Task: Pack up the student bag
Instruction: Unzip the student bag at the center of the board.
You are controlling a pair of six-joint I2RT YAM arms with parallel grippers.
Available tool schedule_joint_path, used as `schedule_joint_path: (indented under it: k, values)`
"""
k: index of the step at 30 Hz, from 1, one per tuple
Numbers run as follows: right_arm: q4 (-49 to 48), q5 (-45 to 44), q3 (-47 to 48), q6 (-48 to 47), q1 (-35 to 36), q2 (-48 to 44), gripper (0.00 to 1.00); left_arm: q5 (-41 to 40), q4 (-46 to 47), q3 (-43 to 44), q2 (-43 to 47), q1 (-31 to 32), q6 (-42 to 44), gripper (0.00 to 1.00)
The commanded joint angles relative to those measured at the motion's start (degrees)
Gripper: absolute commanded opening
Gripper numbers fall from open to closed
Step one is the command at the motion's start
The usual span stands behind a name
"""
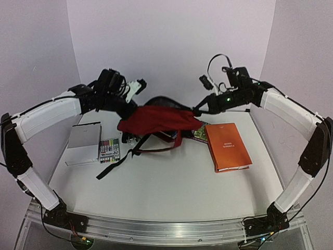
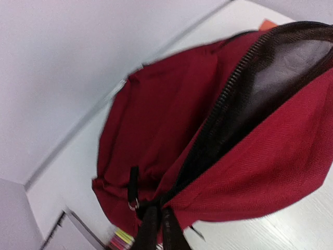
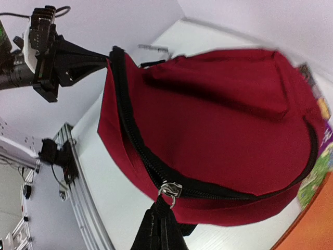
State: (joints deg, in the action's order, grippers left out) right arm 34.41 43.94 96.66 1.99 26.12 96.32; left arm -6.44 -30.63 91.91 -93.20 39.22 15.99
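Nearest, the left tool (image 2: pixel 156 221) and right tool (image 3: pixel 162 216) are each clamped tight on one end of the student bag (image 1: pixel 156 119). It hangs stretched between them above the desk (image 1: pixel 171 187) at mid-frame, long axis left to right, zip gaping. An orange book (image 1: pixel 227 146) lies at right, a marker pack (image 1: pixel 110 149) and silver case (image 1: pixel 85 136) at left. Black straps (image 1: pixel 122 159) trail down. Something colourful under the bag's right end is mostly hidden.

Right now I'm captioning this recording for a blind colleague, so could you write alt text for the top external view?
A dark red student bag hangs stretched between the left hand and right hand above a white table, black straps trailing down. A grey case and marker pack lie at left, an orange book at right.
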Motion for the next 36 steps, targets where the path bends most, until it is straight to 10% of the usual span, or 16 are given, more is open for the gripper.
schedule_joint_path:
  k: [1,9,30,36]
  values:
    - [-3.24,0.95,-13.45,-1.33,5.77,-4.23,0.0,2.83,-3.51,-16.79,11.16,0.11,-4.76,0.16]
    - [-10.55,1.75,-19.86,1.25,12.37,2.68,0.0,14.26,-10.1,-22.87,15.37,7.42,-18.8,0.61]
    - [-11.03,4.13,-18.8,2.0,13.9,3.06,0.0,28.03,6.44,-16.05,-3.87,13.59,-22.35,0.71]
    - [-10.16,3.4,-19.1,1.03,13.87,1.31,0.0,28.55,5.51,-16.39,-4.87,13.6,-21.51,0.5]
